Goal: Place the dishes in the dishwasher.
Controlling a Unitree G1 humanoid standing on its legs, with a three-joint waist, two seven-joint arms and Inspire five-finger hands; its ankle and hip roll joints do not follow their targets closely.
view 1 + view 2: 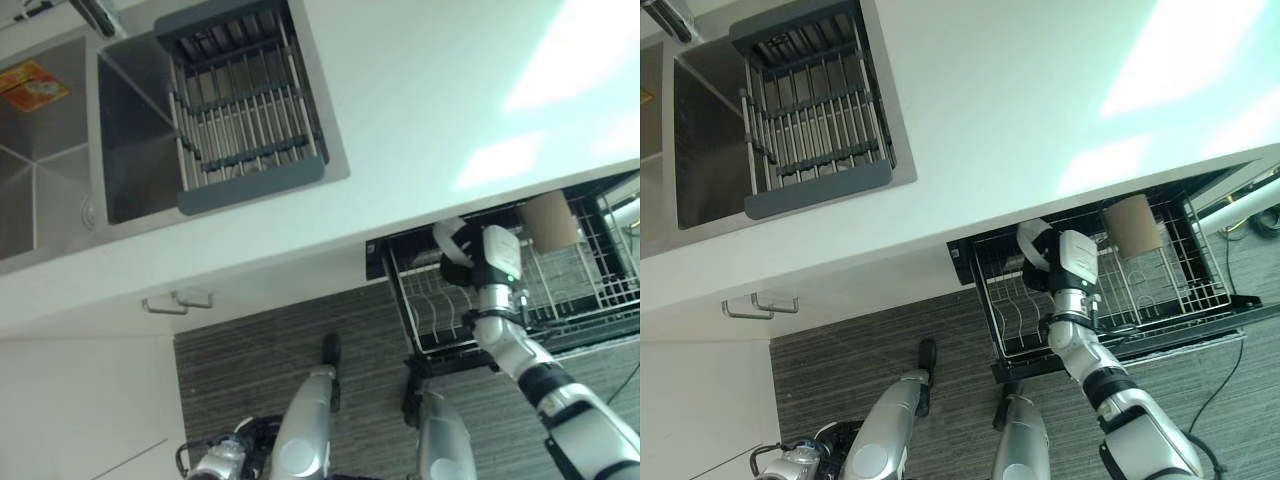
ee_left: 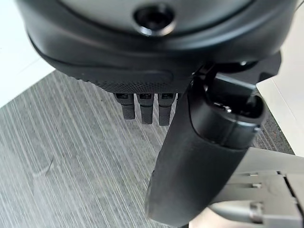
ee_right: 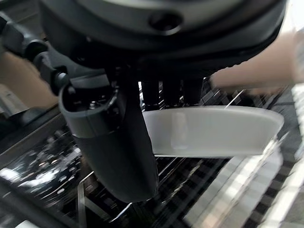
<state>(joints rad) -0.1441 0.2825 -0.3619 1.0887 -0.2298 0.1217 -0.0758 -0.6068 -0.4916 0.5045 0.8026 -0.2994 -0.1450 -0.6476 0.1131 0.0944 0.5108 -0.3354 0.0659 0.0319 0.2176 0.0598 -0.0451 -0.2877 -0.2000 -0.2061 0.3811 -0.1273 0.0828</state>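
Observation:
My right hand (image 1: pixel 1070 265) reaches over the pulled-out dishwasher rack (image 1: pixel 1160 310) below the counter edge. It is shut on a white plate (image 3: pixel 213 130), pinched between thumb and fingers; the plate (image 1: pixel 450 238) stands on edge above the rack's left part, where upright wire tines show. A tan cup (image 1: pixel 548 220) sits upside down in the rack just right of the hand. My left hand (image 2: pixel 156 47) hangs low over the grey striped floor, fingers straight and holding nothing.
A white counter (image 1: pixel 450 100) spans the view above the dishwasher. At its far left a steel sink (image 1: pixel 130 130) holds a dark drying rack (image 1: pixel 245 110) with nothing visible in it. A cabinet handle (image 1: pixel 178 300) shows under the counter edge.

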